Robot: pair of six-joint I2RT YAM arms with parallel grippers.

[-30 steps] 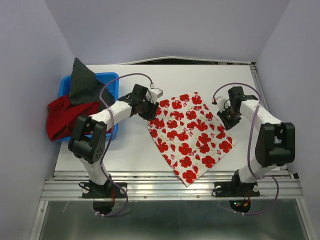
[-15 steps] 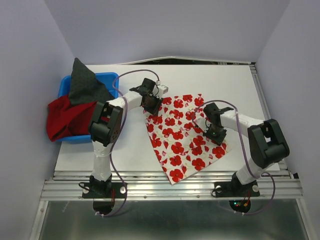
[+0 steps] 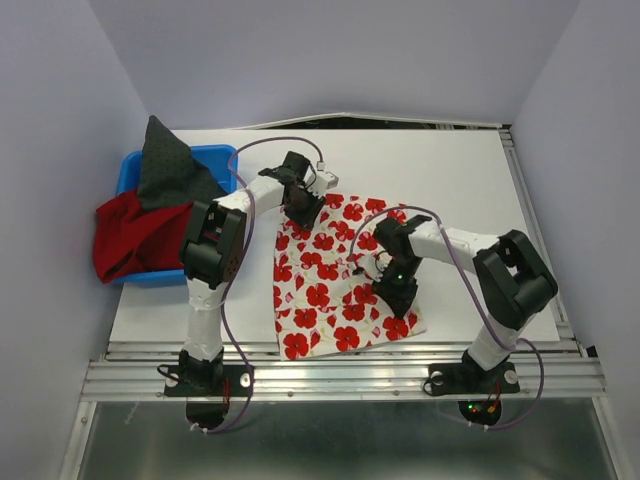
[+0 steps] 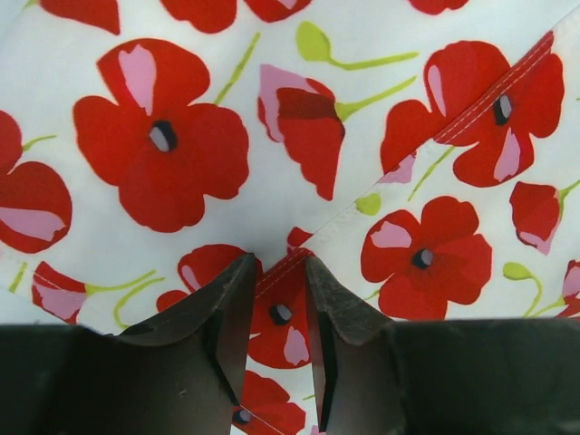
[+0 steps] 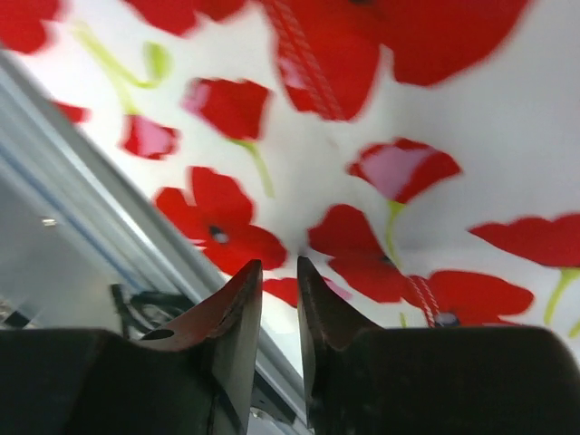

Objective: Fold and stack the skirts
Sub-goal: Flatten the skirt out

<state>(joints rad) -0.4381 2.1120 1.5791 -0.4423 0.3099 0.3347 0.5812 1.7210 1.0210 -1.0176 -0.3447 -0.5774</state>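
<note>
**Since the cloth is limp and light, take it by a stitched edge**

The white skirt (image 3: 340, 285) lies beneath both grippers. The left gripper (image 4: 279, 272) is open narrowly over a seam. The right gripper (image 5: 279, 267) is narrow too, with cloth just ahead, and I cannot tell whether it has a grip.

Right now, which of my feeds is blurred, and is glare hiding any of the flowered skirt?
Right wrist: the flowered skirt is smeared and soft; only the tips of the right claw look crisp. Left wrist: sharp, with the hem stitching readable by the left claw. Top external: evenly lit, no glare on the skirt.
</note>
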